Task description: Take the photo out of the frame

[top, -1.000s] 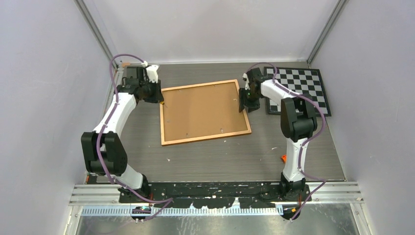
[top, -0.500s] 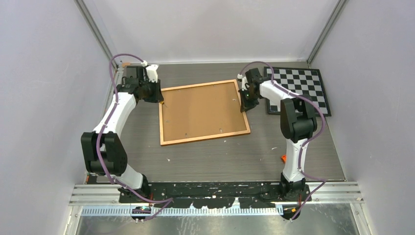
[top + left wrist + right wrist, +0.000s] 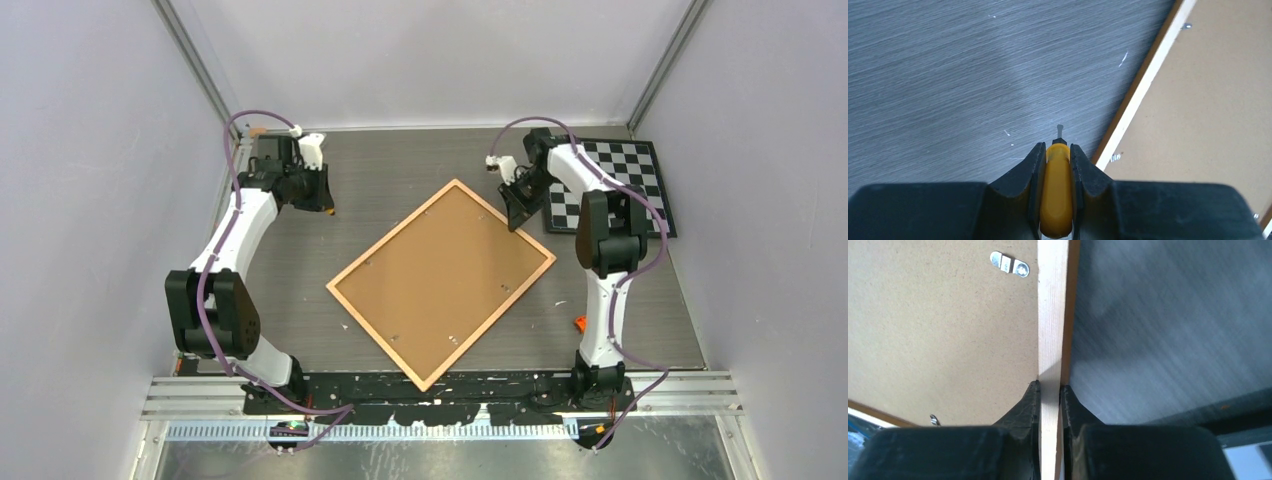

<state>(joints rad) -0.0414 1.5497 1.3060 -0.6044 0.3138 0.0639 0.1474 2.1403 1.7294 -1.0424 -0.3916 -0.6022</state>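
Note:
The frame (image 3: 440, 285) shows its plain brown back, turned diamond-wise in the middle of the table. Its near corner reaches the arms' base rail. My right gripper (image 3: 517, 213) is shut on the frame's narrow wooden border (image 3: 1052, 315) near the middle of its far right side, one finger on each side. The backing board (image 3: 943, 330) carries a small metal clip (image 3: 1008, 264). The photo is hidden under the backing. My left gripper (image 3: 325, 205) is shut on a yellow-handled screwdriver (image 3: 1057, 195), left of the frame's edge (image 3: 1143, 95) and clear of it.
A black-and-white checkerboard (image 3: 620, 180) lies at the back right, just behind the right arm. A small orange piece (image 3: 579, 322) lies on the grey table (image 3: 400, 170) near the right arm's base. Walls close in both sides.
The frame has swung round from lying square-on to diamond-wise and come towards the near edge, held by my right gripper, which rose and shifted slightly right. The left arm has not moved.

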